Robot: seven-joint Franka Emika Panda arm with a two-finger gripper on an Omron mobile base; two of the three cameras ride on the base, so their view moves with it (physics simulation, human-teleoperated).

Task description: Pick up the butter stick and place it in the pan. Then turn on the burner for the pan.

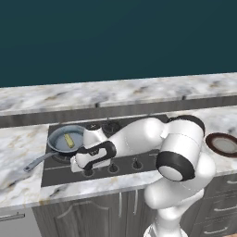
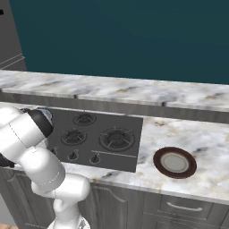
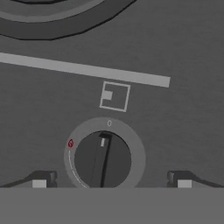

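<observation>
The pincer is spread wide over the front edge of the stove, one fingertip on each side of a round knob; nothing is gripped, and no contact with the knob is seen. The knob's pointer is set near the "0" mark. The butter stick is seen lying inside the pan, which sits on the stove's left burner. A plate rests on the worktop right of the stove. The knob markings are legible in the hand view.
</observation>
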